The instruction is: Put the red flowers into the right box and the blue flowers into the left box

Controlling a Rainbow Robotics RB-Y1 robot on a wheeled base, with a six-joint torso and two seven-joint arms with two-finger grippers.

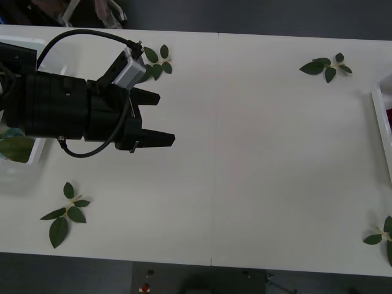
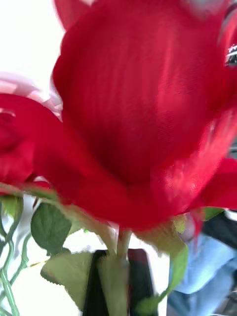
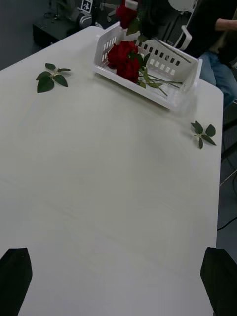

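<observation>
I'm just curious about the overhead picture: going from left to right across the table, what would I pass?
The left box → the left claw, open over the table → a leaf sprig at the far edge → the right box.

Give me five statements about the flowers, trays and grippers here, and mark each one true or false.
1. The black left gripper hangs open over the white table, holding nothing. True.
2. Dark-red artificial roses lie in the white slotted plastic tray at the far end of the table. True.
3. A pale blue bloom lies loose in the middle of the table. False: only green leaf sprigs lie on the bare table.
4. The right wrist view shows a red rose bloom close up, with its green stem below. True.
5. The tray with the roses is tipped on its side. False: it sits flat.
</observation>
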